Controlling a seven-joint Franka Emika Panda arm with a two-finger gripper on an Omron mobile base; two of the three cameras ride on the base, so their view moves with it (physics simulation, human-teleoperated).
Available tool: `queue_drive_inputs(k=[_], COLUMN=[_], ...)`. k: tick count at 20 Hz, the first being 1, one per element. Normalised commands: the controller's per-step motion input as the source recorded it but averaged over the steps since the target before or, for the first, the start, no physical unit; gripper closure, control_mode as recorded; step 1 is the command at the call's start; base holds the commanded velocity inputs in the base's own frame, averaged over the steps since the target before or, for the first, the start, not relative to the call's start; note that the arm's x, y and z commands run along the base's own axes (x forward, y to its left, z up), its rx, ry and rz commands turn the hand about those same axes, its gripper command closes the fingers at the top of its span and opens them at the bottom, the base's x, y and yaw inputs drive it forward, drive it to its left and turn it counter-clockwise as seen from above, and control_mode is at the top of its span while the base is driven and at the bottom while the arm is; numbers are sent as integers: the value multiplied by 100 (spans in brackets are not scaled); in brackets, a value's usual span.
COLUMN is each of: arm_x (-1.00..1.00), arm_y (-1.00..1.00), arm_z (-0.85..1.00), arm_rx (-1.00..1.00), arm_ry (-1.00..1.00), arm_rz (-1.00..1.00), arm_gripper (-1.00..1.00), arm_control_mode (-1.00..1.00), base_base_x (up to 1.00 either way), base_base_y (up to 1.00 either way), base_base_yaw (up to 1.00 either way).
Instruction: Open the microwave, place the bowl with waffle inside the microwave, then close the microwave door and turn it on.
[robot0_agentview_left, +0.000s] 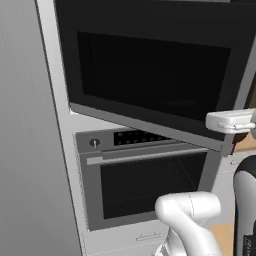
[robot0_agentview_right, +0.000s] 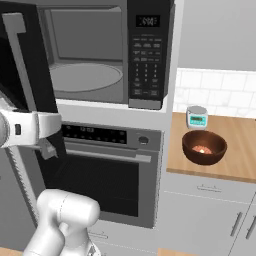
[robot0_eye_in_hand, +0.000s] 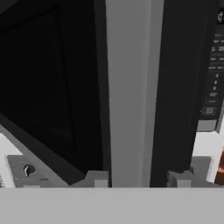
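The microwave (robot0_agentview_right: 87, 60) stands open, and its grey cavity and round turntable show. Its door (robot0_agentview_right: 32, 75) is swung far out to the left; the left base view shows the door's dark glass front (robot0_agentview_left: 150, 75). In the hand view the door's tall grey bar handle (robot0_eye_in_hand: 129, 87) runs between my two fingertips, with a small gap on the right side. My gripper (robot0_eye_in_hand: 140, 178) is open astride it, at the door's lower edge (robot0_agentview_right: 50, 147). The dark brown bowl (robot0_agentview_right: 204, 147) with the waffle (robot0_agentview_right: 202, 149) sits on the wooden counter (robot0_agentview_right: 240, 150) to the right.
A steel-fronted oven (robot0_agentview_right: 107, 172) with a horizontal handle sits below the microwave. The black keypad strip (robot0_agentview_right: 146, 55) is on the microwave's right. A small white kitchen timer (robot0_agentview_right: 197, 117) stands behind the bowl. Grey drawers (robot0_agentview_right: 205, 210) lie under the counter. A tall grey panel (robot0_agentview_left: 25, 150) is on the left.
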Motion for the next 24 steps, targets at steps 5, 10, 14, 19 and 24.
queue_drive_inputs(k=[5, 10, 14, 19, 24], arm_x=[-100, -100, -77, 13, 24], arm_y=[76, -7, -96, -100, -82], arm_z=[29, 17, 7, 1, 0], arm_rx=[-6, 0, 8, 18, 27], arm_ry=[-1, -3, -2, 4, 14], arm_rz=[-14, -26, -12, 18, 35], arm_gripper=[-100, -100, -100, -100, -100], arm_control_mode=[-100, -100, -100, -100, -100], base_base_x=[0, 0, 0, 0, 0], base_base_y=[0, 0, 0, 0, 0], base_base_yaw=[0, 0, 0, 0, 0])
